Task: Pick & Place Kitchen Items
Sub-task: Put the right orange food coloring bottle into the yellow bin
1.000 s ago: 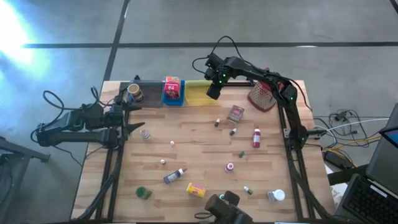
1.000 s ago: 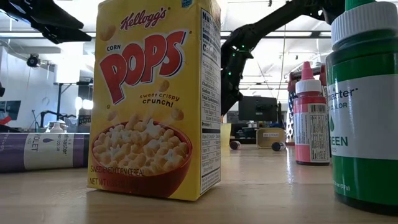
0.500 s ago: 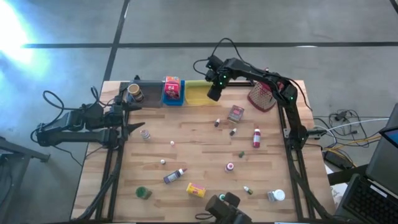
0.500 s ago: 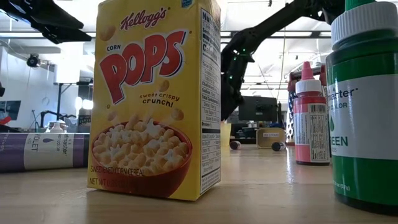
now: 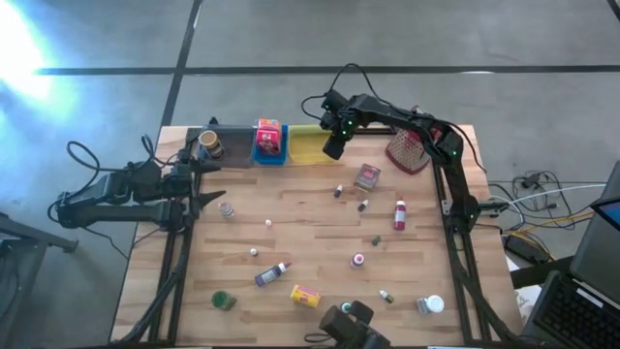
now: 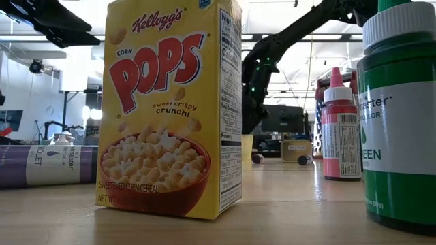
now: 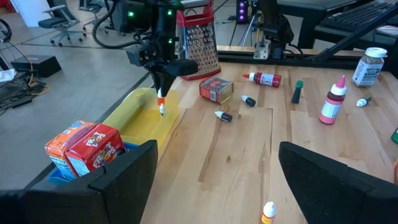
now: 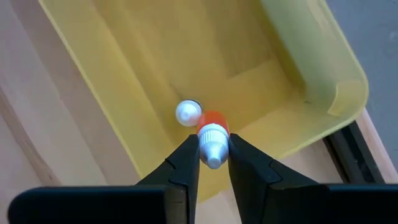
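Not much changes over the last second. The only thing moving is the right arm: its pincer (image 5: 332,149), clamped on a tiny orange bottle (image 8: 212,129) with a white cap, sinks a little lower over the yellow tray (image 5: 306,145) at the back of the counter (image 5: 310,242). In the high view it barely shifts over the tray compared with a second ago. In the low view the arm's elbow and forearm shift a bit too, and the green light on it sits slightly lower than before. The pincer now hangs right over the tray's floor.
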